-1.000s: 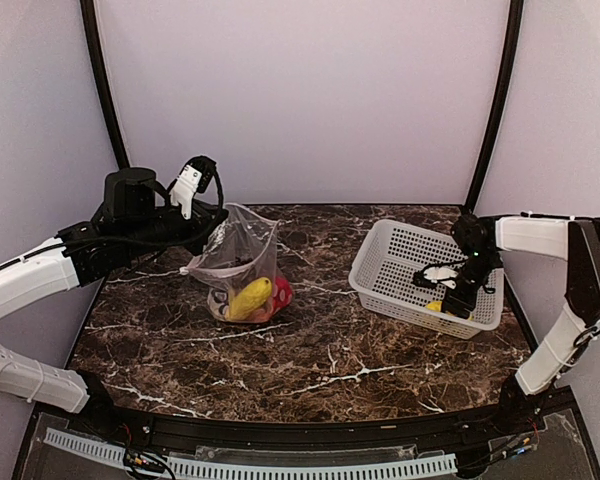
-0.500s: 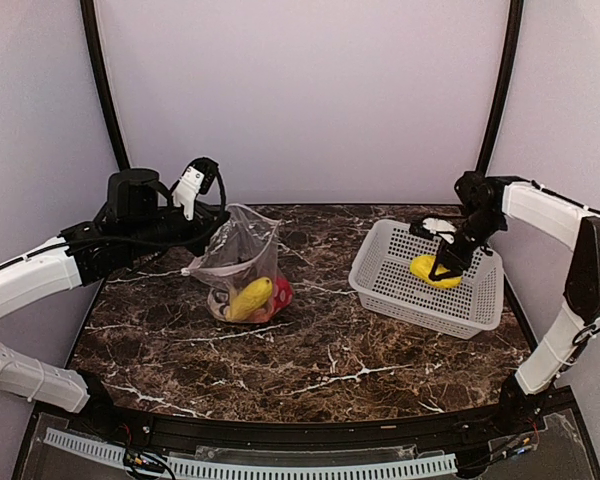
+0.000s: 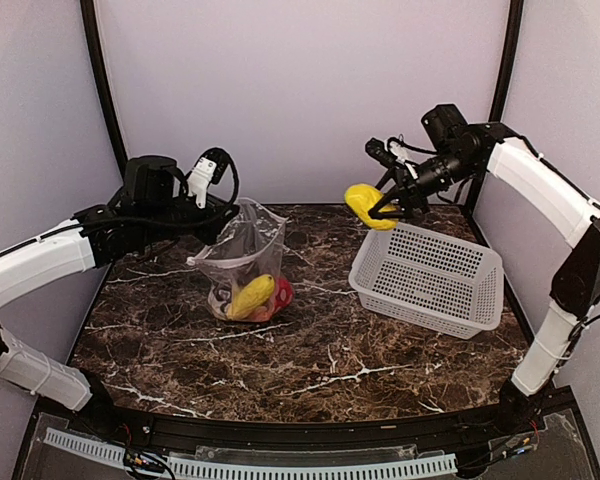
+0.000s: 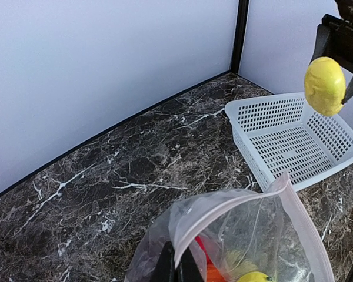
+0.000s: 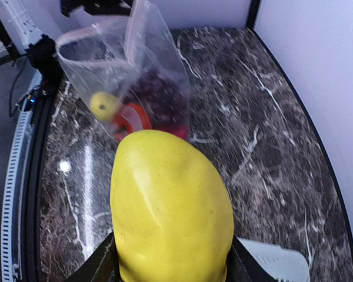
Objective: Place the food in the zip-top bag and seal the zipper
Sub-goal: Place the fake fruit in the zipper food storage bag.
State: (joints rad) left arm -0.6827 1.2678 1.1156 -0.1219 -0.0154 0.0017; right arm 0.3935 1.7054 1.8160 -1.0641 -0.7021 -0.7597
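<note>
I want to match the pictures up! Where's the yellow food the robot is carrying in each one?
Top external: yellow food, above centre, at the basket's back-left corner.
Left wrist: yellow food, top right.
Right wrist: yellow food, bottom middle, huge.
Shared landmark: the zip-top bag.

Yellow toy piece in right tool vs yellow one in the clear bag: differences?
Held yellow piece is airborne in the right tool, above the table; bagged yellow piece lies low in the clear bag. Held piece is alone; bagged piece rests against red toy food. Both plain yellow, smooth.
</note>
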